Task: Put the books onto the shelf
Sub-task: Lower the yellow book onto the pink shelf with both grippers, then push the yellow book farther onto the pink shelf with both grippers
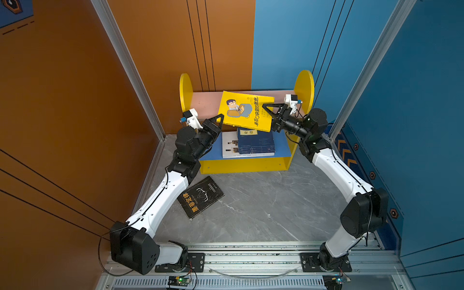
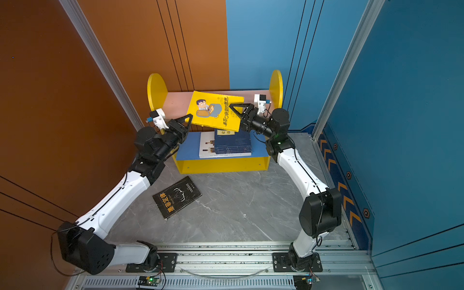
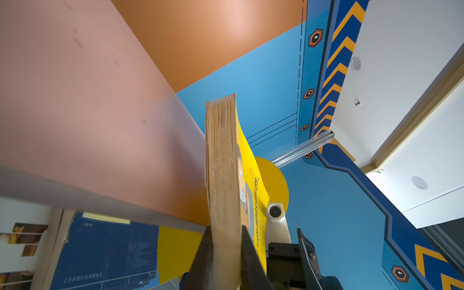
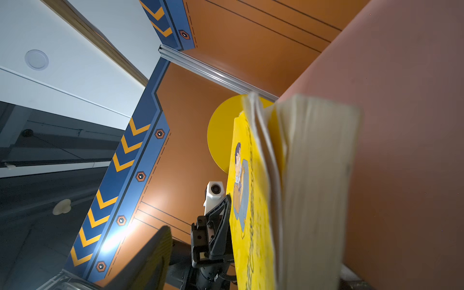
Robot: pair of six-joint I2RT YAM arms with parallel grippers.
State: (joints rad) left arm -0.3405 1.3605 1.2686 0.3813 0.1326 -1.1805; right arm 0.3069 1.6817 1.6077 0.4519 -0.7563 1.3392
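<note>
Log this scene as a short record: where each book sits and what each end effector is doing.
yellow book: tilted, cover up, over the pink upper board of the shelf
left end effector: shut on the yellow book's edge
right end effector: open at the opposite edge
blue lower board: white book lying flat, navy books partly on it
black book: flat on the floor in front of the shelf, untouched

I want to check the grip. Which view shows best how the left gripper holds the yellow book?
The left wrist view: the left gripper is shut on the page edge of the yellow book. Both top views show it small, at the book's corner. The right wrist view shows one finger against the cover.
</note>
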